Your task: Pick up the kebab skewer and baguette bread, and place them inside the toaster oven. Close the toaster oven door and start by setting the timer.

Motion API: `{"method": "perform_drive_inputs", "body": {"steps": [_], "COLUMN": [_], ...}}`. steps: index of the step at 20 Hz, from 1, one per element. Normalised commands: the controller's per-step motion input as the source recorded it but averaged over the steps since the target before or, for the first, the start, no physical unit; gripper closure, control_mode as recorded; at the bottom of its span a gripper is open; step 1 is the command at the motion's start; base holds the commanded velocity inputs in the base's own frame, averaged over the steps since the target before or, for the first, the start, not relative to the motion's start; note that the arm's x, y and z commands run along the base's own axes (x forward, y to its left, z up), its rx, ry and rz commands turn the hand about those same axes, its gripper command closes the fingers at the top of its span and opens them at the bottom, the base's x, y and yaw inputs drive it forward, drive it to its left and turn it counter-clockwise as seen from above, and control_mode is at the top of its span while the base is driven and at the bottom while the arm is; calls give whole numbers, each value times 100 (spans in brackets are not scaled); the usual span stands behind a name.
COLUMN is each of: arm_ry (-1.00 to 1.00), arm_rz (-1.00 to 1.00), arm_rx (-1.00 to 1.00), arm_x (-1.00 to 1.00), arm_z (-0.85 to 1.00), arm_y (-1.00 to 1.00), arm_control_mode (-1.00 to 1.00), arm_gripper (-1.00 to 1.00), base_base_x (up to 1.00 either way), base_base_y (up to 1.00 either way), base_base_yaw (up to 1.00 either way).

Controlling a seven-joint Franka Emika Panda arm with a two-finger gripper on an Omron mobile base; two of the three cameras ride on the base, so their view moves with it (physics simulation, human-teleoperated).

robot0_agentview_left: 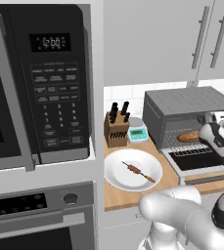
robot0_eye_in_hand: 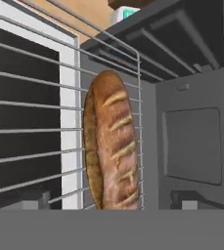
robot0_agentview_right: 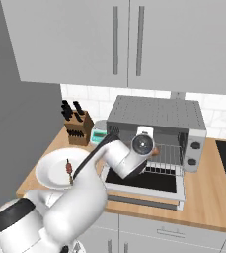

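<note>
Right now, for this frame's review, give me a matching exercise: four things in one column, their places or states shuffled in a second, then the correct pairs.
Things:
1. baguette bread
2. kebab skewer
3. toaster oven door
4. knife block

Places or states:
A. lying on the white plate
B. dropped open, flat in front of the toaster oven
C. on the wire rack inside the toaster oven
D. standing on the counter by the wall, left of the toaster oven

Pairs: 1-C, 2-A, 3-B, 4-D
</note>
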Motion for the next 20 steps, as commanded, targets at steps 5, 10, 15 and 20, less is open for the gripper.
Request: {"method": "perform_drive_inputs", "body": {"steps": [5, 10, 15, 20], "arm_ry": [22, 28, 16, 18], "arm_rz": [-20, -23, -38, -40], "arm_rx": [0, 11, 8, 7], "arm_x": [-73, -11, 2, 18], "arm_z": [49, 19, 11, 20], "arm_y": [61, 81, 96, 70], "arm_control_mode": [-100, -100, -100, -100], "arm_gripper": [-100, -100, -100, -100], "base_base_x": [0, 0, 0, 0], "base_base_y": [0, 0, 0, 0], "base_base_yaw": [0, 0, 0, 0]}}
